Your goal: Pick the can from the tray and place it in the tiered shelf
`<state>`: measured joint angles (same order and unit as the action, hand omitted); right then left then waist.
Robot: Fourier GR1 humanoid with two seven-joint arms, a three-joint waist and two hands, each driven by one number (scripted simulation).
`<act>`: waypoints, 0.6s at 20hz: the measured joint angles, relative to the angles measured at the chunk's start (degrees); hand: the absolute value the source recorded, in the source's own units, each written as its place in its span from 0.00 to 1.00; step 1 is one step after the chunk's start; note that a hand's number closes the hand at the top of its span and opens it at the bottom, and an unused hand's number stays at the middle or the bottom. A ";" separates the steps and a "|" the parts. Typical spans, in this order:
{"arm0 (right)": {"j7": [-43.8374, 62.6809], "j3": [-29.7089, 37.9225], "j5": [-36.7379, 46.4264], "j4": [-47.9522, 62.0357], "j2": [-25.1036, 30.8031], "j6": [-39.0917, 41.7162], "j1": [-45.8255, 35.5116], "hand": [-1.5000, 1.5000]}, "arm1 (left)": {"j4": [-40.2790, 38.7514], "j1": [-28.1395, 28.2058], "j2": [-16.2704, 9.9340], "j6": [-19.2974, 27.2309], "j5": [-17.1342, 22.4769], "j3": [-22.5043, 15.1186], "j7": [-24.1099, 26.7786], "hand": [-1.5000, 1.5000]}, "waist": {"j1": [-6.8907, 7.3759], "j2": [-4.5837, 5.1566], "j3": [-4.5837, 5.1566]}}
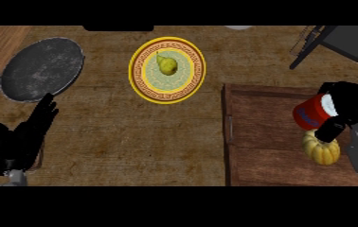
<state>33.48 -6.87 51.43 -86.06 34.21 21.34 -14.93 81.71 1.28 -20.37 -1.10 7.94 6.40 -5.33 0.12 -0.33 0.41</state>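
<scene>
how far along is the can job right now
Done: the right hand has curled round the red can, which looks lifted above the wooden tray beside a small pumpkin. Left: carrying it to the dark shelf at upper right. The left hand rests open.

The wooden table (pixel 105 145) carries a round dark grey pan (pixel 42 69) at its far left and a yellow-rimmed patterned plate (pixel 140 82) near the middle, well apart from each other. At the right lies a brown wooden tray (pixel 262 136), and the dark legs of a shelf (pixel 315 44) stand at the far right corner.
</scene>
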 measured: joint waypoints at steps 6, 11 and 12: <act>-2.48 2.93 0.01 4.65 -4.58 -5.46 -4.87 1.00 | 0.42 -1.04 0.58 -0.38 -0.41 0.12 -1.52 0.50 | 0.42 0.30 -0.25; -4.71 6.28 -1.38 6.26 -6.68 -8.69 -8.05 1.00 | -1.03 -1.15 1.02 -0.90 -0.97 0.80 -0.28 0.50 | 0.17 0.29 -0.31; -3.95 7.16 -2.03 4.85 -6.69 -8.08 -8.68 1.00 | -0.80 -1.03 1.52 -0.46 -1.37 0.53 -0.35 0.50 | 0.08 0.27 -0.34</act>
<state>29.54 0.29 49.40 -81.21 27.52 13.26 -23.60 80.91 0.25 -18.85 -1.56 6.57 6.93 -5.67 0.20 -0.06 0.07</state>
